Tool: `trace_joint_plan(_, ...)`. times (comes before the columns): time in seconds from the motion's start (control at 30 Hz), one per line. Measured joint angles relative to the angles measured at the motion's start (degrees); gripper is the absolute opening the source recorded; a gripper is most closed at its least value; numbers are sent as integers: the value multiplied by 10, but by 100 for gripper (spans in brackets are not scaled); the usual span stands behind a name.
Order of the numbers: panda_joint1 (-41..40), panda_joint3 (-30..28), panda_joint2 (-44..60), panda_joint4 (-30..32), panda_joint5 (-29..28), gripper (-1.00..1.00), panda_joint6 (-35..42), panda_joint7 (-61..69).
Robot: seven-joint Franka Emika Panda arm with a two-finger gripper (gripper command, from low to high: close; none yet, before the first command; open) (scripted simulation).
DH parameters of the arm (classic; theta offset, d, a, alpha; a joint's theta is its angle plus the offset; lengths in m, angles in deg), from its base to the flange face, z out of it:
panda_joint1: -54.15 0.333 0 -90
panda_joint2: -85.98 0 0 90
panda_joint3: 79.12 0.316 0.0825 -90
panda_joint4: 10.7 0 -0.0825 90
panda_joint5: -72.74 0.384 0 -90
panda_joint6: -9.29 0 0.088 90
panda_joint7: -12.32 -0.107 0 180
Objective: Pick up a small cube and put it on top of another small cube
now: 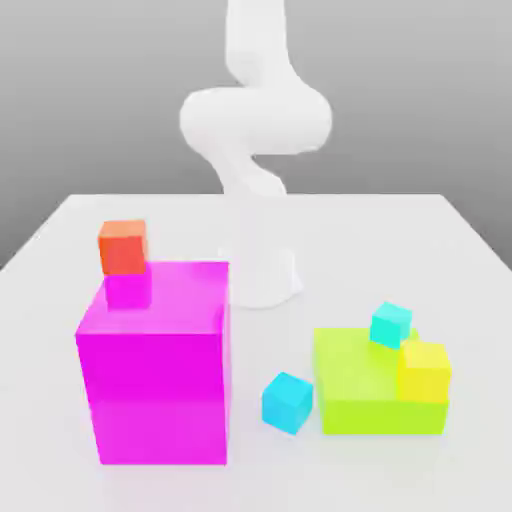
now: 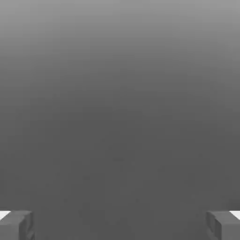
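The small turquoise cube [image 1: 287,402] is sitting on top of the flat lime-green block [image 1: 370,390]. The gripper [image 2: 120,224] is hanging wide open, holding nothing.

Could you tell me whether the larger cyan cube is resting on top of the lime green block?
No, the larger cyan cube sits on the table beside the lime green block, toward the exterior view's left.

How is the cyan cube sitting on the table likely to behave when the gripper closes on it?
The cyan cube on the table has flat faces and sharp edges, so it probably won't roll. It looks rigid and, being small, likely light. It sits turned at an angle, so fingers not squared to its faces might twist it.
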Motion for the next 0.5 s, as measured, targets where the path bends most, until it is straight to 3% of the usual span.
trace_joint_plan(0.5,141,-89,305,239,9,0,-223,367)
